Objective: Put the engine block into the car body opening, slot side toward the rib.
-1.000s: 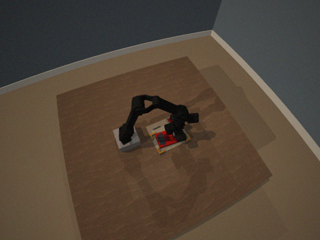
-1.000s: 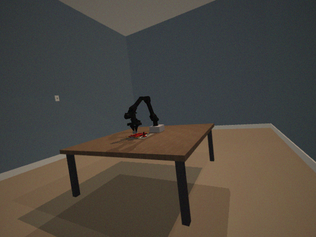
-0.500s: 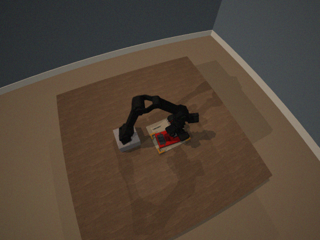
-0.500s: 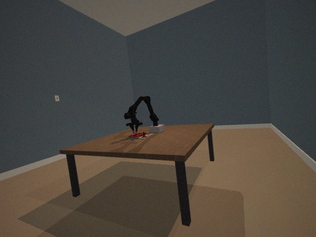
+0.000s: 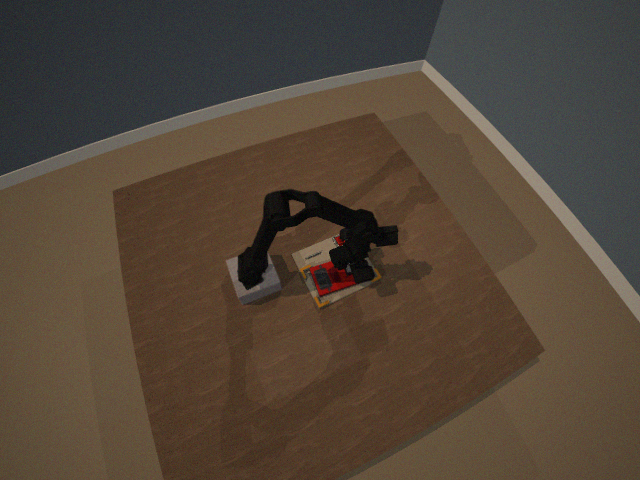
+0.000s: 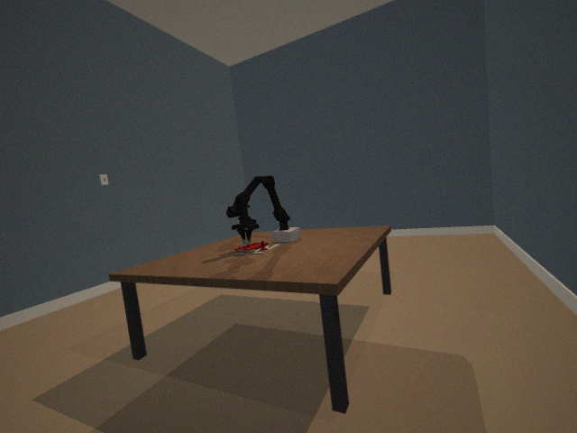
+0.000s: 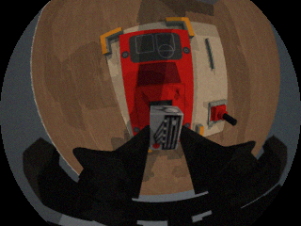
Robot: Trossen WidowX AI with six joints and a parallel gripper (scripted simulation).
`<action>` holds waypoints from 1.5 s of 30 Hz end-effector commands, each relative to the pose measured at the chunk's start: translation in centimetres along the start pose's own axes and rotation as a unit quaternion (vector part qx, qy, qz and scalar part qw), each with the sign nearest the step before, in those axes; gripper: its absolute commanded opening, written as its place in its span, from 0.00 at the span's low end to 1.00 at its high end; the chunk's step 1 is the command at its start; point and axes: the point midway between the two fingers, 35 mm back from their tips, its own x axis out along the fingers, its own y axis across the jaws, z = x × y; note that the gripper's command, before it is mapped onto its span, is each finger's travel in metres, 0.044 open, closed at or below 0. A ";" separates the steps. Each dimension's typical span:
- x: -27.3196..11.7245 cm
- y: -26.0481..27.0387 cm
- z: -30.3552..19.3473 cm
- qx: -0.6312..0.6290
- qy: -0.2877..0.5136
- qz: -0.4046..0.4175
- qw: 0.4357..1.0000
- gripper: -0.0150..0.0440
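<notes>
The grey engine block (image 7: 166, 128) is held between the fingertips of my gripper (image 7: 165, 128) (image 6: 246, 242), which is shut on it. In the wrist view its ribbed, striped face shows, with a small red spot at the lower left. The red car body (image 7: 159, 72) (image 5: 338, 277) lies flat on the pale board (image 7: 210, 89). The block is over the end of the car body away from the dark windscreen panel. A dark part of the opening (image 7: 161, 103) shows just beyond the block's top edge; the block hides the rest. The rib and how deep the block sits cannot be made out.
Orange corner brackets (image 7: 110, 40) (image 5: 321, 303) stand around the car body. Beside it on the board are a red piece with a black handle (image 7: 229, 118) and a thin dark slot (image 7: 210, 54). The arm's pale base block (image 5: 261, 290) (image 6: 286, 234) stands near the board on the wooden table.
</notes>
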 end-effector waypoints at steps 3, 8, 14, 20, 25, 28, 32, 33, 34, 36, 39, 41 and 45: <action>0.1 -0.1 -0.1 -0.026 0.001 -0.002 1.000 0.52; 0.1 0.0 -0.1 -0.091 0.002 -0.001 0.996 0.52; 0.2 0.0 -0.1 -0.069 0.001 -0.001 0.998 0.52; 0.2 0.0 -0.1 -0.026 0.001 -0.001 1.000 0.52; 0.2 0.0 -0.1 -0.029 0.001 -0.001 1.000 0.52; 0.2 0.0 -0.1 -0.041 0.001 -0.001 0.999 0.52; 0.2 0.0 -0.1 -0.046 0.001 -0.001 0.999 0.52; 0.2 0.0 -0.1 -0.048 0.001 -0.001 0.999 0.52; 0.2 0.0 -0.1 -0.053 0.001 -0.001 0.999 0.52; 0.3 0.0 -0.1 -0.065 0.001 -0.001 0.998 0.52; 0.3 0.0 -0.1 -0.072 0.001 -0.001 0.997 0.52; 0.3 0.0 -0.1 -0.067 0.001 -0.001 0.998 0.52; 0.3 0.0 -0.1 -0.056 0.001 -0.001 0.998 0.52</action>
